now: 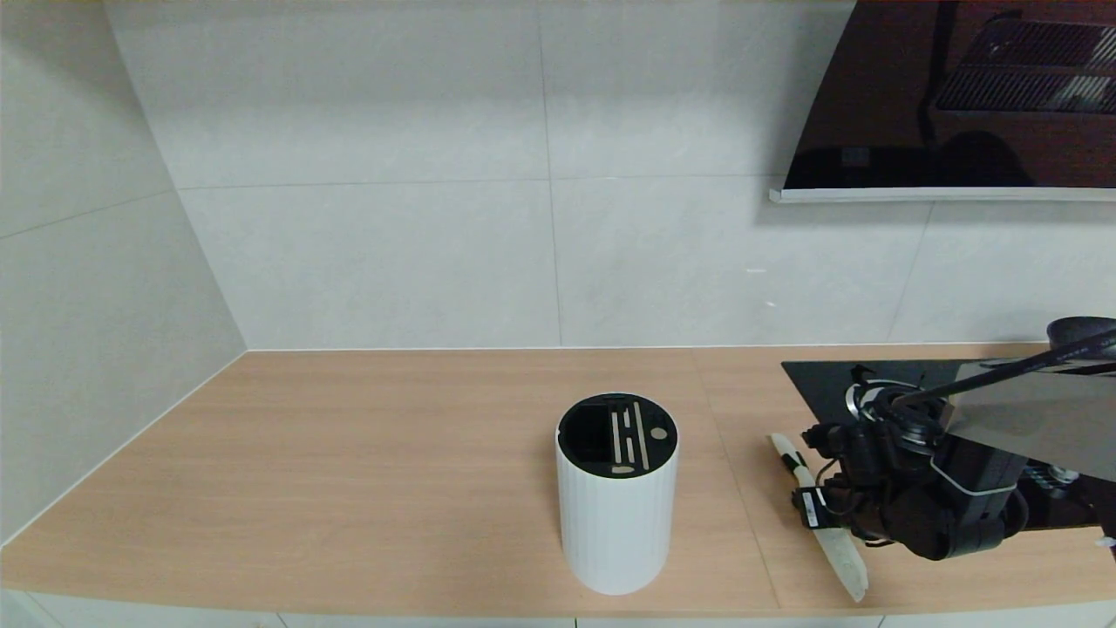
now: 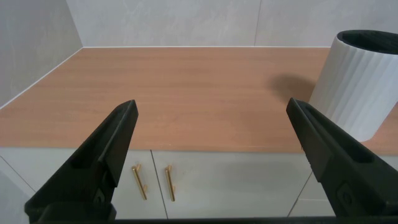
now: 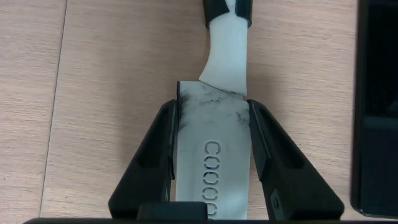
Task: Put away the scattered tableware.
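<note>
A white knife [image 1: 841,558] with a black-banded white handle lies on the wooden counter [image 1: 392,471] at the right, near the front edge. My right gripper [image 1: 824,501] is down over it. In the right wrist view the two black fingers [image 3: 163,155] press on both edges of the marbled blade [image 3: 214,118], so my right gripper [image 3: 212,143] is shut on the knife. A white ribbed cylindrical holder [image 1: 617,515] with a black slotted top stands to the knife's left. My left gripper [image 2: 211,109] hangs open before the counter's front edge, the holder [image 2: 357,81] beside it.
A black cooktop [image 1: 837,384] is set into the counter behind the right arm, under a dark range hood [image 1: 950,96]. Tiled walls close off the back and left. Cabinet doors with gold handles [image 2: 169,183] sit below the counter edge.
</note>
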Controlling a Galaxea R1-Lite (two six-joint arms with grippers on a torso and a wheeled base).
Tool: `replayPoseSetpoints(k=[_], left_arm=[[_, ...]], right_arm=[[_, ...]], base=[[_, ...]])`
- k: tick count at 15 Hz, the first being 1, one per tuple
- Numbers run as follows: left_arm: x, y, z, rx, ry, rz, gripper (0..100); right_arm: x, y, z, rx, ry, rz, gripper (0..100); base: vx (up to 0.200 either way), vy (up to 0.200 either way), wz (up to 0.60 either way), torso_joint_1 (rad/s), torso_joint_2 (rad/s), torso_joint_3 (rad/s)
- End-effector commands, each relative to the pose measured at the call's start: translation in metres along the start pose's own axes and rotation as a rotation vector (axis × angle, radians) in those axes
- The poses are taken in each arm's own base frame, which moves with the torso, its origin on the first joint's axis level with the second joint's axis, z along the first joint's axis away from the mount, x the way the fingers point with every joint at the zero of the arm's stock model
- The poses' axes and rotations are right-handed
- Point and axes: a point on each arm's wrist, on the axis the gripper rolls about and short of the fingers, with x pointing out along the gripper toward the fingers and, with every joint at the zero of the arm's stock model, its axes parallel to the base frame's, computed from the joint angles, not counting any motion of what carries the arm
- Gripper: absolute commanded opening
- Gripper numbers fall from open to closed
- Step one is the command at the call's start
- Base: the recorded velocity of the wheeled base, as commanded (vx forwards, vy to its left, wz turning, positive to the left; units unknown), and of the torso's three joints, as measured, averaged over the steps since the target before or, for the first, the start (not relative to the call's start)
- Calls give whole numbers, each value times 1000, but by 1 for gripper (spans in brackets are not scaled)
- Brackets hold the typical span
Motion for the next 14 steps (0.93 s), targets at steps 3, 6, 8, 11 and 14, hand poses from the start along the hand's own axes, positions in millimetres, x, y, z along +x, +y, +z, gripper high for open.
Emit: replayPoseSetpoints(k=[3,6,8,11,14], left_arm=[[0,0,0,0,0,1,100],[0,0,0,0,0,1,100],[0,0,0,0,-1,1,100],[-9,0,30,-81,-133,-10,100],[-8,-3,55,-32,47,-207,100]], right_arm=[[-27,-2,18,10,-73,2,0],[-56,-5,33,18,-167,5,0],[-81,-4,47,20,-238,12,0],[-133,2,70,14,-372,43,0],[-181,4,87,20,-514,69,0]], base=[[0,0,0,0,0,0],[0,0,0,0,0,0],[0,0,0,0,0,0],[0,0,0,0,0,0],[0,0,0,0,0,0]])
